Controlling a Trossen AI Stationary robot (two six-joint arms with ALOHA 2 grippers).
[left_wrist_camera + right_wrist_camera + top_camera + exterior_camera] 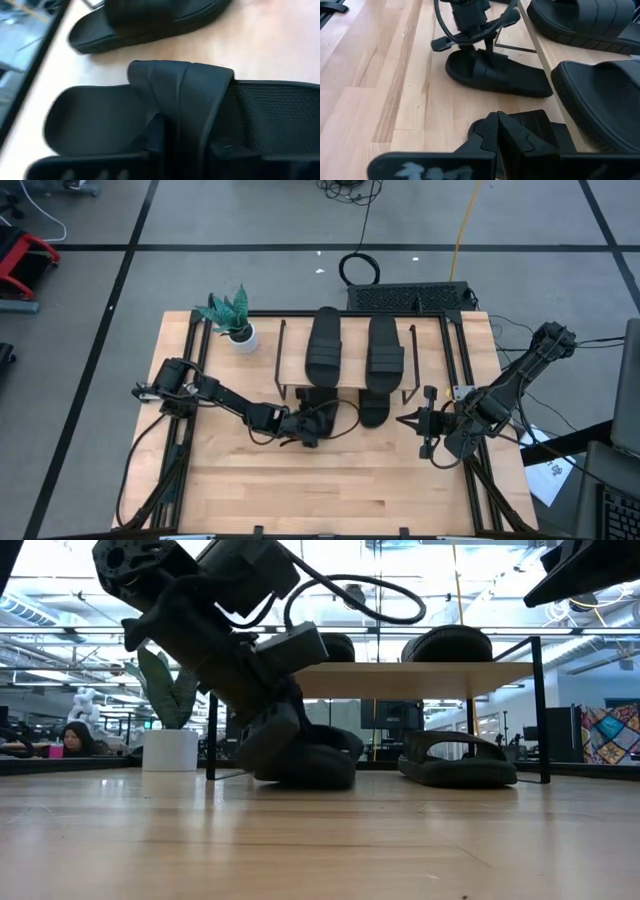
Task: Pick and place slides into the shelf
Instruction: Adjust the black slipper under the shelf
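The left gripper (318, 423) pinches the strap of a black slide (495, 75) resting on the tabletop just beneath the shelf (290, 367). The right gripper (412, 420) waits nearby, fingers pressed together. The rubbery sandal looks light and flexible; the wide strap seems the surest hold.

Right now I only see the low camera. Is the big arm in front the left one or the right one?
Observer: The left one. From above, the left gripper is at the strap of a slide on the table.
Operator: Where's the other arm?
Observer: The right gripper waits near the shelf's right front leg, shut and empty.
Operator: Is that slide all under the shelf?
Observer: No, its near end pokes out past the board's front edge.
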